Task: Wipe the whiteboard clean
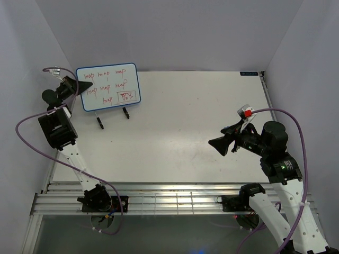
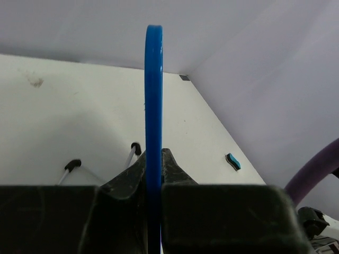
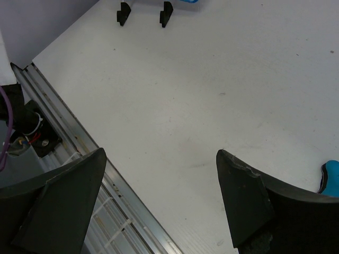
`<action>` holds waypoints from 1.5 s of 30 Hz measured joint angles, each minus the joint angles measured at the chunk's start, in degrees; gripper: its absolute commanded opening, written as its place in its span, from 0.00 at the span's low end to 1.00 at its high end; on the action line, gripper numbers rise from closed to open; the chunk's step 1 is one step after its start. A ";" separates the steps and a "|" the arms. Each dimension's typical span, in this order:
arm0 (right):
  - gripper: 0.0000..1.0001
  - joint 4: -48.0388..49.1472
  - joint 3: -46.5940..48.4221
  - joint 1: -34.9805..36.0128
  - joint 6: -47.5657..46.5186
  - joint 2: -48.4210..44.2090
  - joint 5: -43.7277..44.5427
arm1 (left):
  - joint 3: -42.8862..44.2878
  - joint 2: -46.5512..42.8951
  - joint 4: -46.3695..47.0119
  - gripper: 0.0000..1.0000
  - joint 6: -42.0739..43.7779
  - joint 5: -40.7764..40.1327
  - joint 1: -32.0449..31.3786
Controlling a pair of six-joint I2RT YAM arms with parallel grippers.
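Whiteboard point(image 1: 108, 87): blue frame, three rows of red handwriting; left gripper point(image 1: 85, 85) clamped on its left edge, right gripper point(image 1: 214, 144) jaws apart.

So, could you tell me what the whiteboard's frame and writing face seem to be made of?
On the whiteboard, the frame looks like glossy blue moulded plastic: smooth, rounded, with a soft highlight along its edge in the left wrist view. The writing face looks like a smooth white coated panel, since red marker sits cleanly on it; what lies under the coating cannot be told.
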 measured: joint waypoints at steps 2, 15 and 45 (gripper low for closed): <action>0.90 0.00 0.00 0.00 0.00 0.00 0.02 | 0.72 -1.01 0.02 0.00 -0.13 -1.31 -0.98; 0.90 0.50 0.13 0.22 3.61 3.67 16.79 | -18.18 -29.77 -6.86 0.00 11.96 -12.57 -14.29; 0.74 -12.28 18.38 -9.09 -7.23 54.45 29.99 | -54.45 -93.59 -96.91 0.00 45.59 -41.29 -32.24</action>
